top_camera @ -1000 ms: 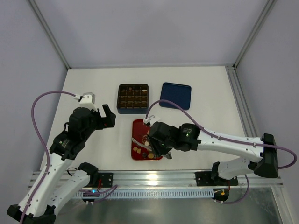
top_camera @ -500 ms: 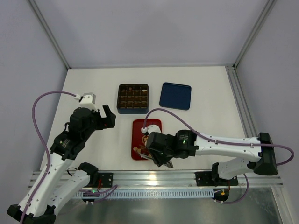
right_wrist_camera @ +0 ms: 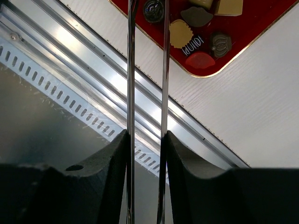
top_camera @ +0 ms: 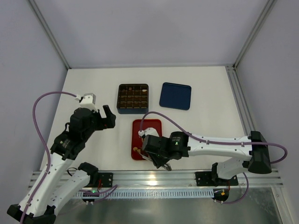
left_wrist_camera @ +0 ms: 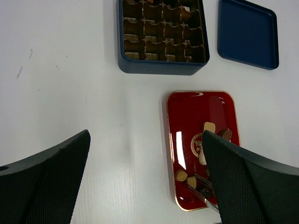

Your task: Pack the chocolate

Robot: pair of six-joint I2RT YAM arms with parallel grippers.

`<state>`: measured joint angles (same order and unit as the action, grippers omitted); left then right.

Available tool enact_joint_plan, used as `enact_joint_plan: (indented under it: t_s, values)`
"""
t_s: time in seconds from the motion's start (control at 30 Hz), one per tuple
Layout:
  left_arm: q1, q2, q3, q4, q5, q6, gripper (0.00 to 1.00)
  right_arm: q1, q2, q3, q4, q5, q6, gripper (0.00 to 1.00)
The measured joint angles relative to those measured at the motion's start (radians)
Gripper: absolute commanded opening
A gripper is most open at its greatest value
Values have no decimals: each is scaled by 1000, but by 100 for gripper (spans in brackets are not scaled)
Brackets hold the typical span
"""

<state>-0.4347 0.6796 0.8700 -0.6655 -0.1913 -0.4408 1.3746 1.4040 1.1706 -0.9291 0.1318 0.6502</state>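
Observation:
The chocolate lies as several small tan, brown and dark pieces on the near half of a red tray (top_camera: 147,125), (left_wrist_camera: 201,107). My right gripper (top_camera: 161,161), (right_wrist_camera: 147,135) is shut on metal tweezers (right_wrist_camera: 131,70), (left_wrist_camera: 198,193) that reach over the tray's near corner. A dark round chocolate (right_wrist_camera: 153,10) sits between the two blades at the top edge of the right wrist view; whether they pinch it I cannot tell. A tan scalloped piece (right_wrist_camera: 180,33) lies beside it. My left gripper (top_camera: 108,116) hangs open and holds nothing above bare table left of the tray. Further tan pieces (left_wrist_camera: 209,127) show in the left wrist view.
A dark blue box (top_camera: 133,98), (left_wrist_camera: 161,70) with a brown grid insert stands behind the tray. Its blue lid (top_camera: 175,95), (left_wrist_camera: 247,32) lies to the box's right. An aluminium rail (right_wrist_camera: 154,93) runs along the table's near edge under the right gripper.
The right arm has moved slightly down and toward the table's near edge, carrying the tweezers, and its jaws have narrowed slightly. The left arm has not moved.

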Motion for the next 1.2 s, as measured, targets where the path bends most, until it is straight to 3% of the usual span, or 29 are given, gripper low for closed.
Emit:
enact_joint_plan:
  t_s: [1.2]
  values:
    - [0, -15, -6, 0, -8, 0, 100, -60, -4, 42, -45, 67, -24, 27]
